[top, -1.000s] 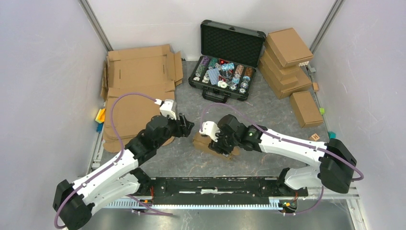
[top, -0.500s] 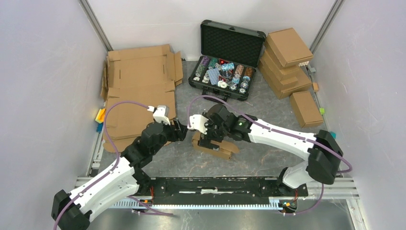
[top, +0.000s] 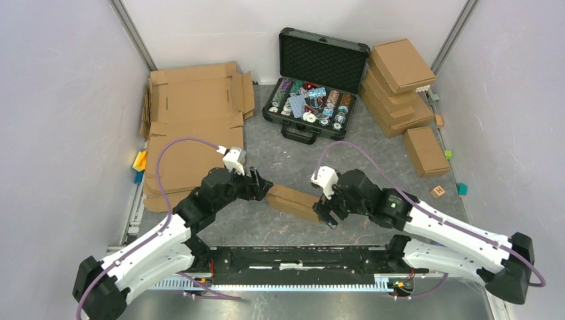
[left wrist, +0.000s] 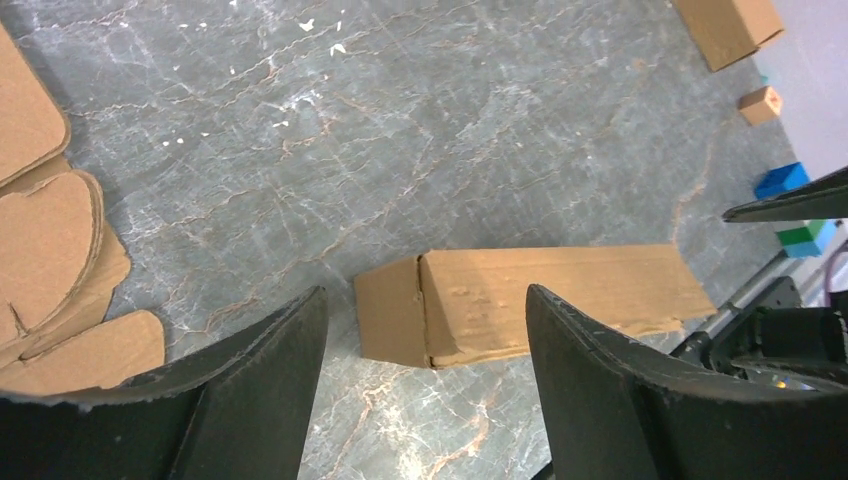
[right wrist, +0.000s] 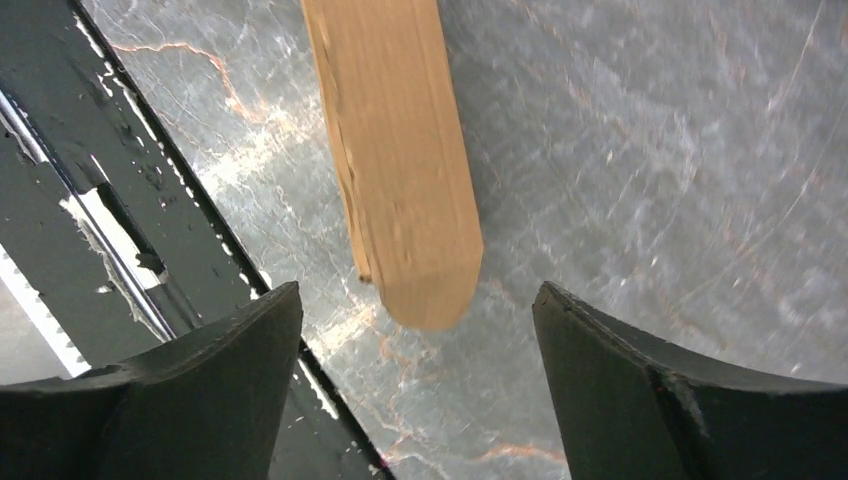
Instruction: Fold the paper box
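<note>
The paper box (top: 293, 202) lies closed and flat on the grey table, a long narrow brown cardboard block slanting from upper left to lower right. My left gripper (top: 261, 187) stands open at its left end; in the left wrist view the box (left wrist: 560, 295) lies just beyond the open left gripper (left wrist: 425, 292), untouched. My right gripper (top: 326, 217) is open at the box's right end. The right wrist view shows the box's rounded end (right wrist: 395, 150) just ahead of the open right gripper (right wrist: 417, 290), apart from both fingers.
An open black case (top: 313, 100) of chips stands at the back. Flat cardboard sheets (top: 193, 107) lie at the left, with folded boxes (top: 396, 83) and another box (top: 425, 150) at the right. Small blocks (top: 438, 191) lie nearby. A black rail (top: 300, 259) runs along the near edge.
My right arm has drawn back to the right off the box and its jaws have opened. The box now lies flat between both grippers. My left gripper sits at its left end.
</note>
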